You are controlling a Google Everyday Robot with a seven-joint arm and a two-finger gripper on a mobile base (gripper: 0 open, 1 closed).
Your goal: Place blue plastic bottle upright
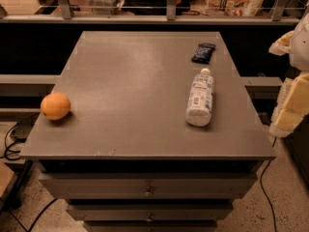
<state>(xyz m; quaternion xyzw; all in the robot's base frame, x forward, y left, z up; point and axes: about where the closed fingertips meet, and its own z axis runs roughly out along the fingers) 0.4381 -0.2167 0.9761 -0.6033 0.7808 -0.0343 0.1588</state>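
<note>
The blue plastic bottle (200, 99) lies on its side on the right part of the grey tabletop (130, 81). It is opaque plastic with a white and pale-blue label, and its white cap (205, 72) points toward the far edge. My gripper (292, 108) is at the right edge of the view, beyond the table's right side. It is higher than the bottle and apart from it, and holds nothing that I can see.
An orange (55, 106) sits near the table's left edge. A small dark blue packet (203, 52) lies just beyond the bottle's cap. Drawers (147, 187) are below the front edge. A railing (145, 18) runs behind the table.
</note>
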